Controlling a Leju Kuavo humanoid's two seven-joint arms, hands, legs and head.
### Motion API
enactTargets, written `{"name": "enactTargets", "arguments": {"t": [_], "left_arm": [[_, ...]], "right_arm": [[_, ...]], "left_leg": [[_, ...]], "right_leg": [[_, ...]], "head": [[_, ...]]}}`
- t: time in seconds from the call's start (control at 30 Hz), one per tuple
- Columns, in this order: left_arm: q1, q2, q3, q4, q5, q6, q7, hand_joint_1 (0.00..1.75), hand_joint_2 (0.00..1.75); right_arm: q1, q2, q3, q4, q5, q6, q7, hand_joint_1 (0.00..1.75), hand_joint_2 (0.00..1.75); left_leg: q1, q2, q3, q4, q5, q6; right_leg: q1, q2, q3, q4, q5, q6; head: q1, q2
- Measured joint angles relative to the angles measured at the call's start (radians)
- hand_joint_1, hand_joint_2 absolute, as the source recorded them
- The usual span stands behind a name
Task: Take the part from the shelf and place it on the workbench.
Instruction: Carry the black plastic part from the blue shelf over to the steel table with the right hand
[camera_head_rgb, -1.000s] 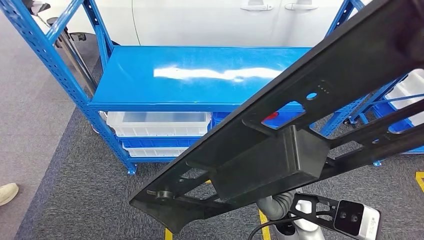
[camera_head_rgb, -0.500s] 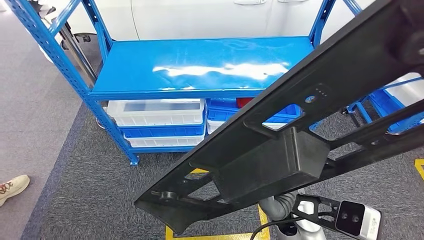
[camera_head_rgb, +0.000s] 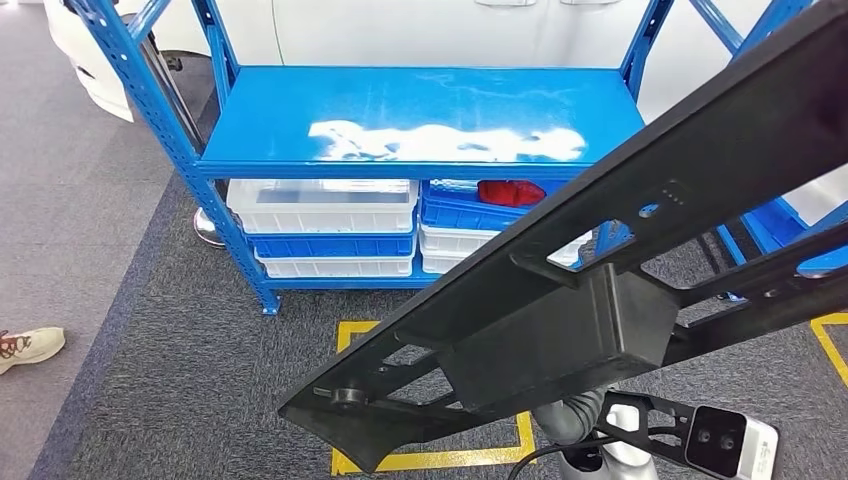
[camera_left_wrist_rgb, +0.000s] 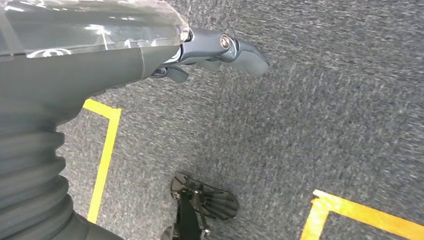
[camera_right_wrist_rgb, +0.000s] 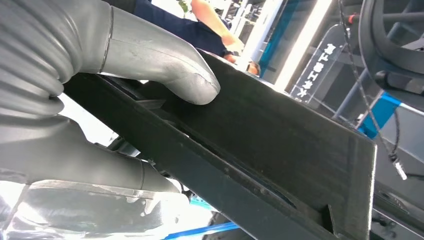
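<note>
Right wrist view: right robot hand (camera_right_wrist_rgb: 100, 100) clamped on long black frame part (camera_head_rgb: 560, 330). Left robot hand (camera_left_wrist_rgb: 210, 52) hanging empty, fingers loosely apart. Risk: far end, at 7 o'clock, swinging into blue shelf rack (camera_head_rgb: 240, 170) during turn.

Floor: grey carpet (camera_head_rgb: 160, 380), yellow tape lines (camera_head_rgb: 350, 335) at 6 o'clock.
Background: side of a white car (camera_head_rgb: 420, 30) at 12 o'clock.
Light: glare (camera_head_rgb: 440, 142) on blue shelving.

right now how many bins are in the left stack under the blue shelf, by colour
white bins: 2
blue bin: 1
total: 3
</note>
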Motion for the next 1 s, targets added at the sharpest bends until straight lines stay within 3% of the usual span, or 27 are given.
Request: {"name": "enactTargets", "arguments": {"t": [0.03,0.1,0.17,0.2,0.27,0.33,0.37,0.43,0.47,0.5,0.53,0.57,0.6,0.67,0.73,0.8,0.87,0.93,1.0], "left_arm": [[0.000,0.000,0.000,0.000,0.000,0.000,0.001,0.00,1.75],[0.000,0.000,0.000,0.000,-0.001,0.000,0.003,0.00,1.75],[0.001,0.001,0.000,0.000,-0.002,0.000,0.003,0.00,1.75],[0.001,0.002,0.000,0.000,-0.003,0.000,0.003,0.00,1.75],[0.001,0.003,0.000,0.000,-0.005,0.000,0.003,0.00,1.75],[-0.002,0.004,0.000,0.000,-0.005,0.000,0.003,0.00,1.75],[-0.002,0.004,0.000,0.000,-0.004,0.000,0.004,0.00,1.75],[-0.001,0.005,0.000,0.000,-0.004,0.000,0.004,0.00,1.75],[0.001,0.005,0.000,0.000,-0.004,0.000,0.005,0.00,1.75],[0.002,0.005,0.000,0.000,-0.004,0.000,0.005,0.00,1.75],[0.002,0.005,0.000,0.000,-0.004,0.000,0.006,0.00,1.75],[0.002,0.005,0.000,0.000,-0.003,0.000,0.006,0.00,1.75],[0.002,0.004,0.000,0.000,-0.002,0.001,0.007,0.00,1.75],[0.001,0.004,0.000,0.000,-0.003,0.006,0.010,0.00,1.75],[0.002,0.003,0.000,0.000,-0.005,0.011,0.014,0.00,1.75],[0.000,0.001,0.000,0.000,-0.007,0.015,0.017,0.00,1.75],[-0.002,-0.002,0.000,0.000,-0.010,0.017,0.020,0.00,1.75],[0.000,-0.003,-0.001,0.000,-0.018,0.016,0.026,0.00,1.75],[0.004,-0.003,-0.004,0.000,-0.027,0.015,0.037,0.00,1.75]], "right_arm": [[0.000,0.000,-0.005,0.000,0.001,0.000,0.000,1.75,1.75],[-0.003,0.000,-0.013,-0.001,0.000,0.000,0.000,1.75,1.75],[-0.009,0.000,-0.018,-0.001,0.000,0.000,0.000,1.75,1.75],[-0.012,0.000,-0.020,-0.002,0.000,0.000,0.000,1.75,1.75],[-0.014,0.000,-0.026,-0.002,0.002,0.002,0.000,1.75,1.75],[-0.018,0.000,-0.031,-0.004,0.006,0.008,-0.001,1.75,1.75],[-0.021,0.000,-0.032,-0.004,0.007,0.012,-0.001,1.75,1.75],[-0.027,0.000,-0.035,-0.005,0.011,0.015,-0.001,1.75,1.75],[-0.027,0.000,-0.037,-0.005,0.013,0.016,-0.001,1.75,1.75],[-0.027,0.000,-0.039,-0.004,0.015,0.016,-0.001,1.75,1.75],[-0.028,0.000,-0.041,-0.004,0.015,0.016,0.000,1.75,1.75],[-0.029,0.000,-0.042,-0.004,0.015,0.016,0.000,1.75,1.75],[-0.031,0.000,-0.043,-0.004,0.014,0.015,0.000,1.75,1.75],[-0.037,0.000,-0.044,-0.005,0.011,0.013,0.000,1.75,1.75],[-0.041,0.000,-0.044,-0.008,0.009,0.012,-0.001,1.75,1.75],[-0.041,0.000,-0.045,-0.014,0.008,0.013,0.000,1.75,1.75],[-0.042,0.000,-0.045,-0.021,0.006,0.012,-0.001,1.75,1.75],[-0.041,0.001,-0.045,-0.031,0.003,0.006,-0.001,1.75,1.75],[-0.034,0.002,-0.044,-0.040,-0.001,-0.008,-0.001,1.75,1.75]], "left_leg": [[0.000,0.004,-0.003,0.003,0.001,-0.001],[-0.001,0.014,-0.003,0.007,-0.001,-0.004],[-0.006,0.025,-0.002,0.011,-0.004,-0.013],[-0.008,0.033,-0.003,0.011,-0.005,-0.018],[-0.010,0.049,-0.003,0.011,-0.006,-0.029],[-0.008,0.038,-0.011,0.033,-0.026,-0.039],[-0.006,0.024,-0.028,0.073,-0.052,-0.043],[-0.004,-0.003,-0.090,0.210,-0.122,-0.048],[-0.004,-0.007,-0.123,0.278,-0.148,-0.050],[-0.004,-0.009,-0.143,0.317,-0.154,-0.050],[-0.004,-0.009,-0.146,0.320,-0.141,-0.049],[-0.004,-0.012,-0.129,0.280,-0.108,-0.047],[-0.004,-0.021,-0.098,0.211,-0.066,-0.043],[-0.003,-0.063,-0.039,0.076,-0.012,-0.035],[-0.005,-0.084,-0.021,0.026,-0.005,-0.029],[-0.003,-0.064,-0.021,0.018,0.003,-0.020],[0.003,-0.043,-0.021,0.010,0.012,-0.009],[0.003,-0.020,-0.022,0.008,0.014,-0.004],[0.002,0.005,-0.024,0.009,0.014,-0.004]], "right_leg": [[0.000,-0.001,0.018,-0.020,0.017,-0.001],[0.001,-0.017,0.094,-0.148,0.076,-0.009],[0.011,-0.046,0.151,-0.260,0.106,-0.023],[0.016,-0.053,0.158,-0.280,0.107,-0.030],[0.018,-0.042,0.153,-0.286,0.108,-0.041],[0.013,-0.026,0.152,-0.292,0.114,-0.053],[0.010,-0.018,0.152,-0.295,0.117,-0.058],[0.009,-0.001,0.149,-0.295,0.121,-0.065],[0.010,0.008,0.147,-0.295,0.122,-0.067],[0.011,0.018,0.145,-0.294,0.123,-0.067],[0.012,0.028,0.145,-0.292,0.123,-0.067],[0.012,0.039,0.145,-0.290,0.124,-0.066],[0.013,0.050,0.145,-0.288,0.124,-0.065],[0.014,0.070,0.140,-0.282,0.125,-0.059],[0.011,0.089,0.130,-0.279,0.130,-0.047],[0.010,0.101,0.122,-0.279,0.135,-0.033],[0.011,0.071,0.102,-0.242,0.110,-0.021],[0.008,0.026,0.049,-0.124,0.043,-0.012],[0.001,0.012,-0.008,0.000,-0.005,-0.006]], "head": [[0.000,0.000],[0.000,0.000],[0.000,0.000],[0.000,0.000],[0.000,0.000],[0.000,0.000],[0.000,0.000],[0.000,0.000],[0.000,0.000],[0.000,0.000],[0.000,0.000],[0.000,0.000],[0.000,0.000],[0.000,0.000],[0.000,0.000],[0.000,0.000],[0.000,0.000],[0.000,0.000],[0.000,0.000]]}}
